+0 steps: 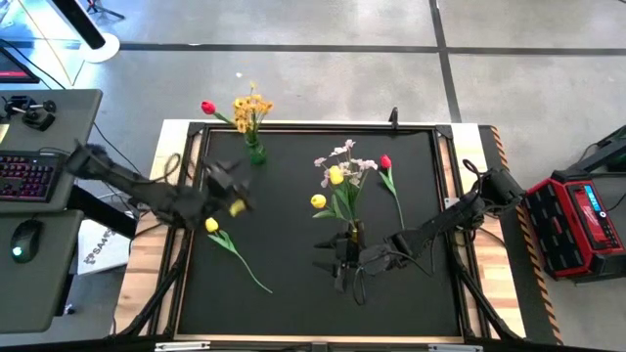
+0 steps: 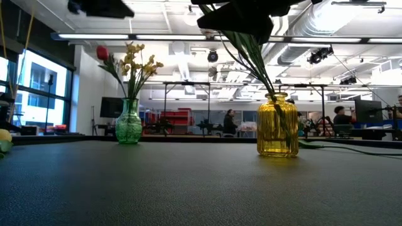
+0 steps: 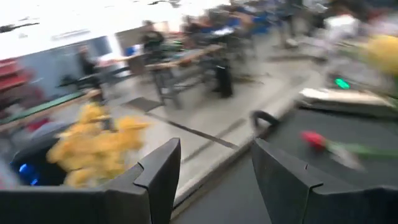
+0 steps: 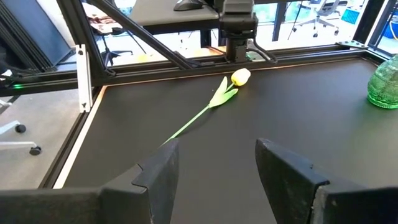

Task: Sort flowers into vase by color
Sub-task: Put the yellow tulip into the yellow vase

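A green vase [image 1: 255,153] at the mat's far edge holds a red bloom [image 1: 207,108] and an orange-yellow sprig [image 1: 252,104]. A yellow vase [image 2: 277,125] near the middle holds two yellow tulips [image 1: 335,176] and a pale pink-white sprig [image 1: 344,154]. A red flower [image 1: 385,162] lies flat on the mat right of the yellow vase. A yellow tulip [image 4: 240,76] lies flat at the mat's left. My left gripper [image 1: 235,191] hovers open above and just beyond that tulip, with nothing between its fingers. My right gripper [image 1: 325,256] stands open on the near side of the yellow vase.
A black frame [image 1: 323,127] borders the mat [image 1: 293,293], with wooden table edges outside it. A desk with a keyboard [image 1: 24,176] and mouse stands to the left. A red case [image 1: 577,220] stands to the right. Bare mat lies along the near side.
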Robot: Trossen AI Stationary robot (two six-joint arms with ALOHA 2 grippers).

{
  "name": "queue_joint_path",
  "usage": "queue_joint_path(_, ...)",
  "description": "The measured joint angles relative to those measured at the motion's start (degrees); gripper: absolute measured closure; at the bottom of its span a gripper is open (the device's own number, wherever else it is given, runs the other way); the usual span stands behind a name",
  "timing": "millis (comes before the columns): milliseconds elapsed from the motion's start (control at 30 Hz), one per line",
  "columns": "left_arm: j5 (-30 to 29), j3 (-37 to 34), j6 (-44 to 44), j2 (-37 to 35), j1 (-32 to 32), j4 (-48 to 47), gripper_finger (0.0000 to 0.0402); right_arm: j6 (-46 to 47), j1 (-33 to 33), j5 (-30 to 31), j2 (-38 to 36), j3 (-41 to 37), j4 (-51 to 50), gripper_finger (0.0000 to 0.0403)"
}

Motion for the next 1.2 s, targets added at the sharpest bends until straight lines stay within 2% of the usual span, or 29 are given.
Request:
queue_joint_path(167, -3.77, 9.84, -7.86, 10.51, -10.22, -13.15, 0.0216, 0.0, -0.13, 0.0, 0.0, 0.0, -0.13, 0.0203)
queue_joint_path(267, -0.79, 15.92, -15.97, 15.42, -14.15, -18.54, 0.0216, 0.0, -0.07, -0.02, 0.0, 0.0, -0.96, 0.0203)
queue_joint_path(300, 2.99, 17.78, -19.94, 16.5, -15.18, -20.31, 0.0216, 0.2, 0.08, -0.04, 0.0, 0.0, -1.45, 0.0203)
queue_joint_path(433, 32.56, 22.33, -35.45, 18.15, -17.24, -26.11, 0.0216, 1.04, 0.81, -0.24, 0.0, 0.0, -4.06, 0.0203)
queue_joint_path(500, 42.56, 22.51, -43.29, 18.69, -17.85, -29.24, 0.0216, 0.92, 1.25, -0.26, 0.0, 0.0, -4.81, 0.0203)
queue_joint_path(600, 48.46, 22.46, -59.34, 19.72, -19.38, -40.8, 0.0216, 0.42, 1.75, -0.26, 0.0, 0.0, -5.01, 0.0203)
queue_joint_path(767, 56.4, 22.36, -89.71, 22.96, -21.65, -69.33, 0.0216, 0.01, 1.99, -0.26, 0.0, 0.0, -5.12, 0.0203)
queue_joint_path(900, 63.05, 21.9, -105.32, 26.67, -21.82, -86.02, 0.0217, -0.11, 1.99, -0.24, 0.0, 0.0, -5.14, 0.0203)
queue_joint_path(1000, 62.89, 19.13, -109.25, 27.64, -20.71, -86.6, 0.0223, -0.04, 1.99, -0.24, 0.0, 0.0, -5.14, 0.0203)
queue_joint_path(1100, 63.0, 14.93, -111.14, 27.4, -19.66, -82.4, 0.0224, 0.0, 1.99, -0.24, 0.0, 0.0, -5.14, 0.0203)
queue_joint_path(1200, 68.02, 9.99, -111.81, 26.35, -18.86, -75.99, 0.0223, 0.69, 1.99, -0.24, 0.0, 0.0, -5.16, 0.0203)
